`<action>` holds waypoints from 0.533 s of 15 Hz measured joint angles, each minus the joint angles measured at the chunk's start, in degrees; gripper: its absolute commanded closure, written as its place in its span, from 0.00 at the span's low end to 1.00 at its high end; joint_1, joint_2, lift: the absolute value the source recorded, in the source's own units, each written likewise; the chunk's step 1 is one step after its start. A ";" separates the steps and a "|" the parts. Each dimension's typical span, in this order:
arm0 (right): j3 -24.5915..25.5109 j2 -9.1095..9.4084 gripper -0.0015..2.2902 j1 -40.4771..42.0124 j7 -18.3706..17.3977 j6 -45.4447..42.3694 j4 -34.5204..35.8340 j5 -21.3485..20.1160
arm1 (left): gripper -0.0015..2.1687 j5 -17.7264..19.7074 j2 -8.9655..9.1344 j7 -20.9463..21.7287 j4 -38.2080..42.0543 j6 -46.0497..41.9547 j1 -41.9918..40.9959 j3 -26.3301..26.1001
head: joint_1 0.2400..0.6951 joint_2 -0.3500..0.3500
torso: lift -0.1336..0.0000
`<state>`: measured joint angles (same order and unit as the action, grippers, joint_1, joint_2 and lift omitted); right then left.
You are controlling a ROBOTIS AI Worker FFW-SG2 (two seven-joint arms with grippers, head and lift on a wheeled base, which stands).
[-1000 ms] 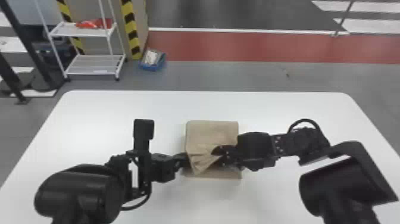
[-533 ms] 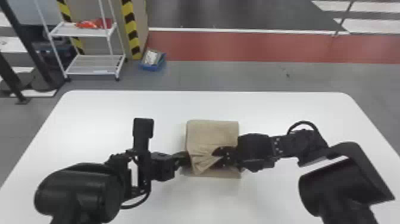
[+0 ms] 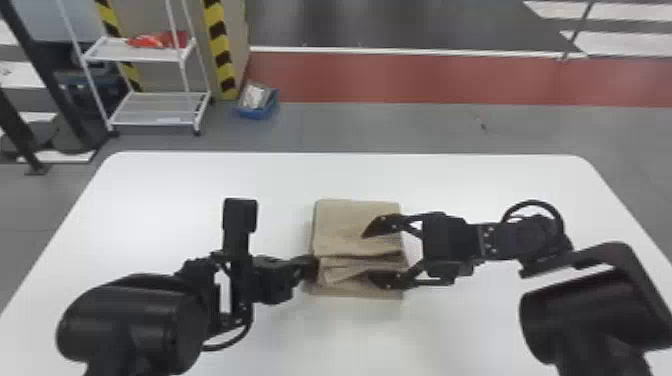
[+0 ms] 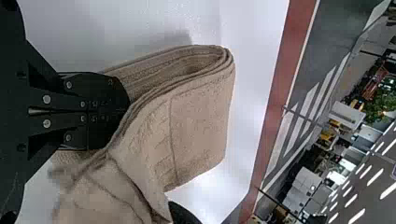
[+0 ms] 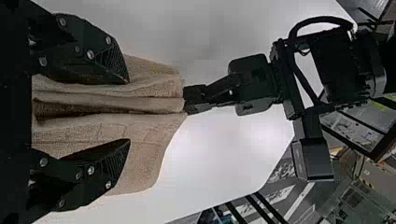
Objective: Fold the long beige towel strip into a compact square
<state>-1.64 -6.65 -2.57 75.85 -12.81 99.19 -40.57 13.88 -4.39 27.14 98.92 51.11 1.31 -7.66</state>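
Observation:
Folded into a layered, roughly square bundle, the beige towel (image 3: 357, 225) lies mid-table with a bunched fold across its near part. At its left edge, my left gripper (image 3: 311, 267) is shut on the towel; in the left wrist view, the left gripper (image 4: 122, 112) has its fingers together against the layers of the towel (image 4: 201, 126). My right gripper (image 3: 376, 254) stands open at the towel's right side, one finger over the far part and one over the near part. In the right wrist view, the right gripper (image 5: 128, 111) has the bunched towel (image 5: 149, 130) between its spread fingers.
The white table (image 3: 200, 180) surrounds the towel. Beyond its far edge, a white shelf rack (image 3: 150, 107) and a blue bin (image 3: 257, 111) stand on the floor.
My right gripper has opened and let go of the towel's near fold, which now lies looser with its layers showing. The left gripper has kept its place.

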 measured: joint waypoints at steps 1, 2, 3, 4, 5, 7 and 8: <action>0.69 0.03 0.04 0.18 -0.01 -0.08 0.51 0.72 | 0.89 -0.04 0.00 0.01 0.08 0.00 -0.08 0.02 | 1.00 0.44 | 0.07; 1.80 0.05 0.04 0.37 -0.01 -0.18 1.31 1.90 | 0.89 -0.07 -0.01 0.06 0.22 0.06 -0.23 0.06 | 1.00 0.44 | 0.07; 3.02 0.06 0.04 0.56 -0.01 -0.25 2.04 3.20 | 0.89 -0.08 -0.05 0.13 0.39 0.12 -0.51 0.16 | 1.00 0.43 | 0.07; 4.17 0.06 0.04 0.75 -0.01 -0.36 2.71 4.38 | 0.89 -0.08 -0.12 0.22 0.61 0.15 -0.84 0.33 | 1.00 0.42 | 0.07; 5.40 0.06 0.04 0.99 -0.01 -0.49 3.36 5.50 | 0.88 -0.08 -0.24 0.39 1.06 0.31 -1.33 0.56 | 1.00 0.41 | 0.07; 7.39 0.07 0.04 1.44 -0.15 -1.09 4.19 6.97 | 0.88 0.00 -0.44 0.65 3.16 1.43 -2.53 1.12 | 1.00 0.40 | 0.07; 8.52 0.08 0.04 1.78 -0.46 -1.58 4.60 7.78 | 0.88 0.17 -0.52 0.84 5.05 2.36 -3.42 1.61 | 1.00 0.39 | 0.07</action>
<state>6.88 -6.57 -0.79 75.39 -14.39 103.79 -32.79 14.05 -4.91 27.98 103.97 53.48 -2.11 -6.05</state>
